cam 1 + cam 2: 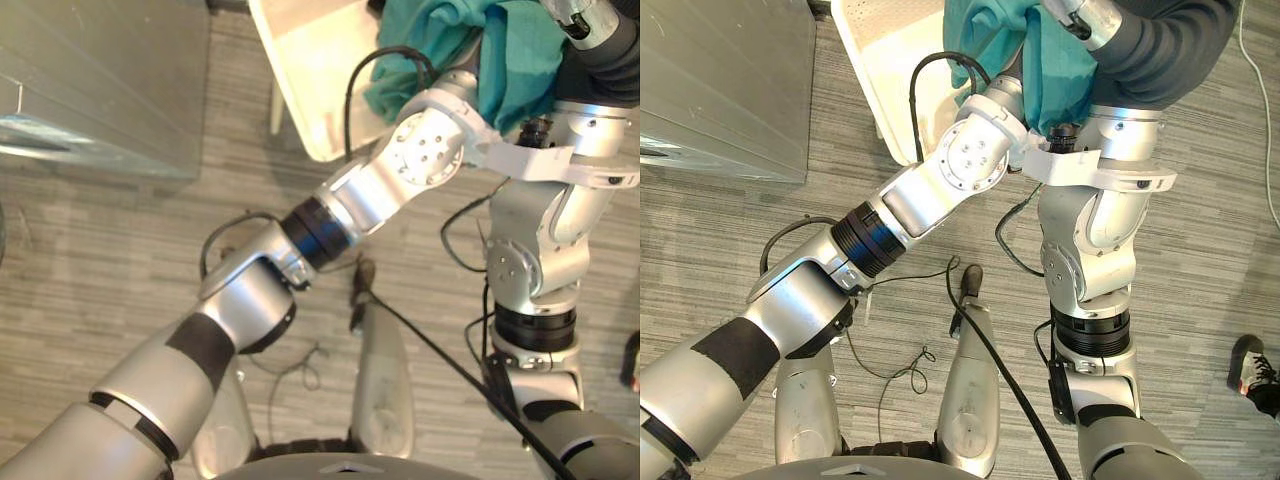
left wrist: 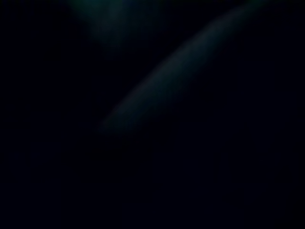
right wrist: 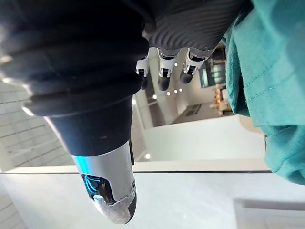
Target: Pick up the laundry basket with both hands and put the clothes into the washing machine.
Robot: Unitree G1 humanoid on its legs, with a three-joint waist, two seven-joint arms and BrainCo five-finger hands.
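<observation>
I'm seeing the cream laundry basket (image 1: pixel 880 60) sitting at 12 o'clock, with the teal clothes (image 1: pixel 1060 70) bunching at its 3 o'clock edge; left hand is going in under that cloth, can't tell its grip; right hand (image 3: pixel 163 71) is hanging loose-fingered and empty just beside the cloth; somebody's shoe (image 1: pixel 1247 365) is showing at 4 o'clock

Silver-grey arms (image 1: pixel 930 190), black bands, screw-studded round joints, dark ribbed cover (image 3: pixel 76 52), dark-tipped fingers (image 3: pixel 163 72)
</observation>
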